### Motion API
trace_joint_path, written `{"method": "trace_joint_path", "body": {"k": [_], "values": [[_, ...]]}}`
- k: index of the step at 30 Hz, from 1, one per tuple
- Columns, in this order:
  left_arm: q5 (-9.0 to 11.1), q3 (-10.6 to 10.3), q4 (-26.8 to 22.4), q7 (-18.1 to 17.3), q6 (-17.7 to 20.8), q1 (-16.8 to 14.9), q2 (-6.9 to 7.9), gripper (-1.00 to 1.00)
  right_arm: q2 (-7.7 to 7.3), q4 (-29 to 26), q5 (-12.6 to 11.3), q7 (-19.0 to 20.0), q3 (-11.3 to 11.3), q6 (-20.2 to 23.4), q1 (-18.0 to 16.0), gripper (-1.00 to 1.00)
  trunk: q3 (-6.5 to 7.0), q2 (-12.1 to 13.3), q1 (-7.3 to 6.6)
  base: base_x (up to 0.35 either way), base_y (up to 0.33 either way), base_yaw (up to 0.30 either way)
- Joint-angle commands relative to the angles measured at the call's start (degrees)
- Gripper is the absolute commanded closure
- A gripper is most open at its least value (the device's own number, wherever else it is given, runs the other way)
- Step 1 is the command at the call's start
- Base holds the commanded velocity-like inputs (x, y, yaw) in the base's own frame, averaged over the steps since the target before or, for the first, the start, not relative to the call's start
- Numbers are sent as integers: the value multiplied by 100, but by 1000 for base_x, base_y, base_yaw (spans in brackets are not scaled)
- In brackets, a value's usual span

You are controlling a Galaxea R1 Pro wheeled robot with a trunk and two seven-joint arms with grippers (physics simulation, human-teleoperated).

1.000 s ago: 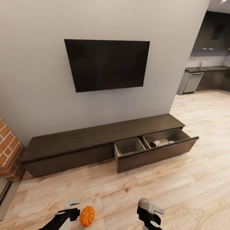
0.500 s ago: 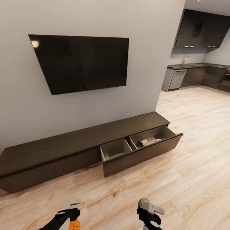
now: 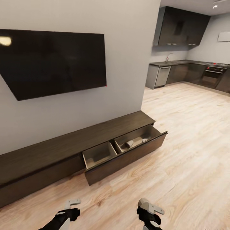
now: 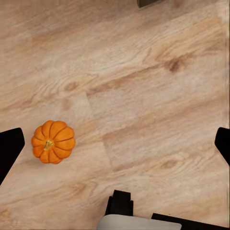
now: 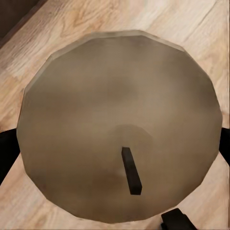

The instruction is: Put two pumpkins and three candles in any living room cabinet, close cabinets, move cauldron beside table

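You're leaving the small ribbed orange pumpkin floored at 9 o'clock, dark-brown wood cabinet drawer gaping at 12; left gripper spread empty, right gripper holding a candle.

No legible text, labels, brands or numbers anywhere: television screen dark and blank, cabinet fronts plain, pumpkin unmarked.

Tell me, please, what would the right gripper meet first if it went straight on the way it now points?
Most likely the wood floor beyond the candle it holds; how far off is unclear.
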Motion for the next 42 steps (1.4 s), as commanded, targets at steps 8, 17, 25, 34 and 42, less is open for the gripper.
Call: {"method": "trace_joint_path", "body": {"k": [8, 17, 25, 34, 42], "values": [[47, -48, -19, 50, 28, 2, 9, -100, -39, -1, -58, -27, 52, -51, -6, 100, -60, -4, 3, 272, -140, -171], [48, -163, -19, 51, 28, 2, 9, -100, -45, -1, -58, -26, 53, -85, -6, 100, -70, -4, 3, 323, -6, -15], [65, -394, -19, 51, -3, -1, 9, -100, -45, -1, -59, -19, 53, -86, -6, 100, -70, -4, 3, 326, -33, 0], [65, -400, -19, 51, -51, 2, 9, -100, -53, 7, -59, -19, 45, -86, -6, 100, -70, -4, 3, 314, -141, -79], [65, -400, -19, 51, -52, 2, 9, -100, -48, 8, -59, -18, 44, -86, -6, 100, -70, -4, 3, 269, -235, -270]]}}
